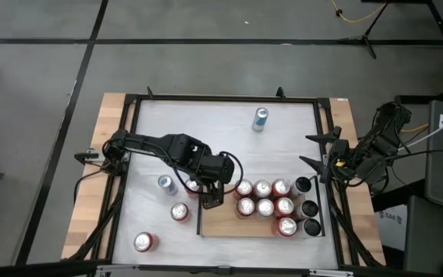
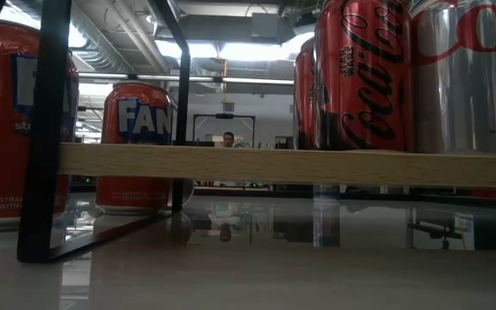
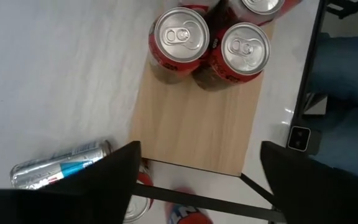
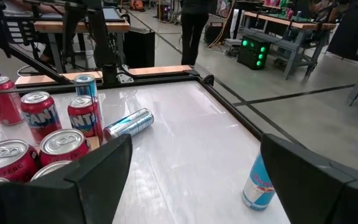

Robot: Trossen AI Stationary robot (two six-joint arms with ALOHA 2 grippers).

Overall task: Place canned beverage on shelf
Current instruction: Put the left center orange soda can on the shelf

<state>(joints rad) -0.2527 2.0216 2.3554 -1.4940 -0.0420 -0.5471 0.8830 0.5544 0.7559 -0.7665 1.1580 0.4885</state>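
While the left tool (image 1: pixel 211 196) hangs wide open and empty over the shelf's (image 1: pixel 225 223) bare left end, the nearest upright red can (image 1: pixel 179 211) waits just beside it on the table (image 1: pixel 206 131), likely rigid, smooth-sided, best gripped mid-body; the right tool (image 1: pixel 314 150) idles open at the table's right edge.

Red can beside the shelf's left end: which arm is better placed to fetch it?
Left. The open left gripper hovers over the left end of the shelf, close to the red can; the right gripper waits at the table edge.
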